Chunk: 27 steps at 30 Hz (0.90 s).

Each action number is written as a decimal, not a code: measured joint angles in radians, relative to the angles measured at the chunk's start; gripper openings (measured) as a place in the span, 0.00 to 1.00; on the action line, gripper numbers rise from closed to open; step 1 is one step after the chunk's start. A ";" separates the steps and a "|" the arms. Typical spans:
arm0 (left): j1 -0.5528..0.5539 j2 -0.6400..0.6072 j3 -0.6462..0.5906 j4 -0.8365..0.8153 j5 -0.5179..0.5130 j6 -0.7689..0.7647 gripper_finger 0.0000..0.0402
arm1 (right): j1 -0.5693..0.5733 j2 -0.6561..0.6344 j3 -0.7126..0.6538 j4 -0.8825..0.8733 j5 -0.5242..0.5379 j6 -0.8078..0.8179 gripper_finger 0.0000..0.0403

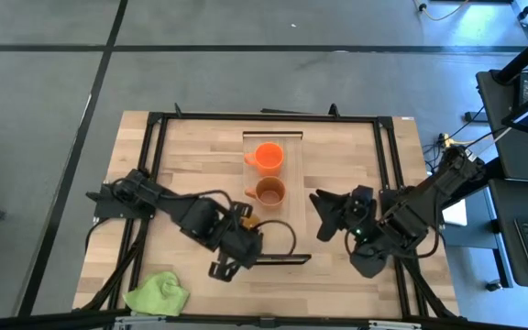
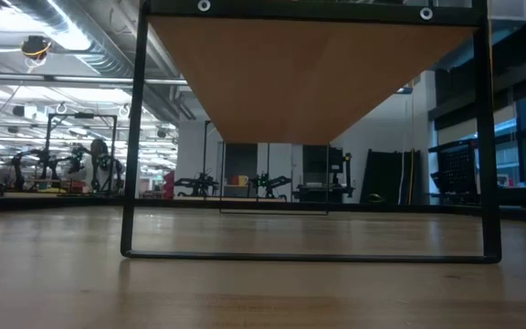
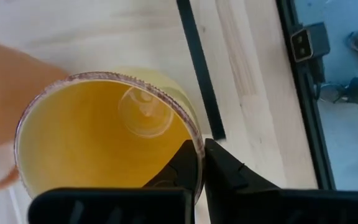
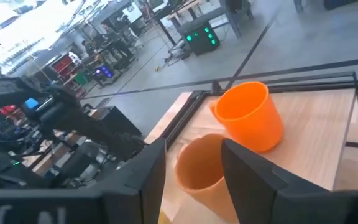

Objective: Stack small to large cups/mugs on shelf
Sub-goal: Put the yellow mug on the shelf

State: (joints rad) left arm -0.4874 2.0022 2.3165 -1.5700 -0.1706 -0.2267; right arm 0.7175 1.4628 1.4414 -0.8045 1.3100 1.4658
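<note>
The shelf (image 1: 287, 238) is a long light board with dark end trim, lying on the table's middle. The orange mug (image 1: 267, 158) and the rust-brown mug (image 1: 269, 192) stand on its far half, one behind the other. My left gripper (image 1: 244, 229) is at the shelf's left edge, just near of the brown mug, shut on the amber cup (image 3: 104, 134). My right gripper (image 1: 328, 215) is open to the right of the brown mug. In the right wrist view its fingers (image 4: 194, 146) frame the brown mug (image 4: 201, 168) from a distance, with the orange mug (image 4: 250, 118) behind. My left gripper pinches the amber cup's rim and wall (image 3: 194, 146), one finger inside the cup and one outside. The fingers come from above, pointing down into the upright cup's open mouth. Whether the cup's bottom rests on the board or hangs clear, I cannot tell.
A lime-green cloth (image 1: 159, 295) lies at the table's near left corner. A black frame (image 1: 154, 147) runs around the tabletop. The low view shows the shelf's underside (image 2: 309, 73) on thin black legs (image 2: 135, 137), with the room behind.
</note>
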 joint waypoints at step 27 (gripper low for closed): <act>0.108 0.016 0.028 0.105 0.121 0.187 0.02 | -0.120 0.000 0.000 -0.274 -0.117 0.257 0.39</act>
State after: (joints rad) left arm -0.3797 2.0182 2.3444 -1.4651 -0.0494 -0.0401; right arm 0.5973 1.4628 1.4410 -1.0783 1.1934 1.7226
